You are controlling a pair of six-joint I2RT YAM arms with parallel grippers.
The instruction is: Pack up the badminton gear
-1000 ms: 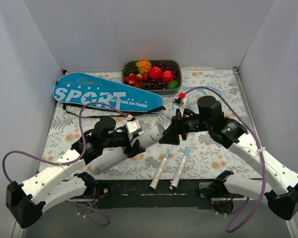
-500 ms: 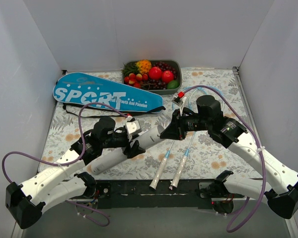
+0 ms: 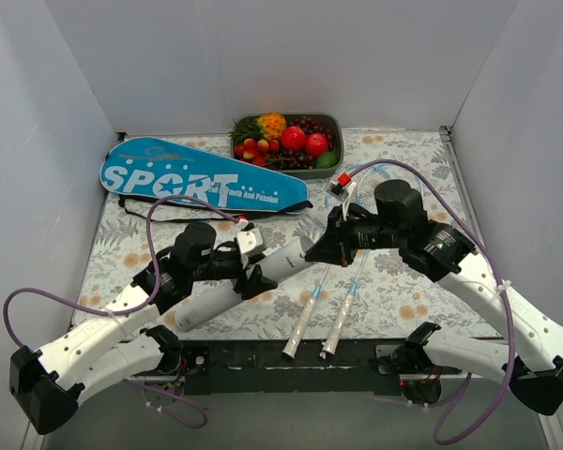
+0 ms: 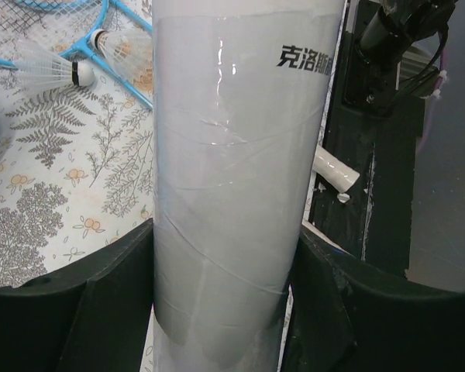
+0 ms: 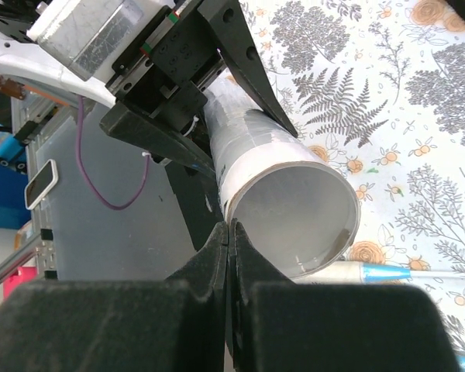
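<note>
The white shuttlecock tube [image 3: 244, 281] is held slanted above the floral cloth, my left gripper [image 3: 251, 269] shut on its middle. In the left wrist view the tube [image 4: 232, 155] fills the gap between both black fingers [image 4: 77, 294]. My right gripper [image 3: 324, 248] is shut, its tips [image 5: 231, 229] touching the rim of the tube's open mouth [image 5: 294, 201]; I cannot tell if the rim is pinched. Two light-blue rackets lie side by side, white handles [image 3: 300, 333] toward the arm bases and heads partly hidden under the right arm. The blue "SPORT" bag [image 3: 202, 178] lies at the back left.
A grey tray of colourful fruit [image 3: 333, 120] stands at the back centre. Two white shuttlecocks [image 4: 58, 68] lie on the cloth by the racket frames. White walls enclose three sides. A black rail [image 3: 263, 361] runs along the near edge.
My right gripper has closed from wide open to shut at the tube's open end. The left gripper kept its hold and the tube barely moved.
</note>
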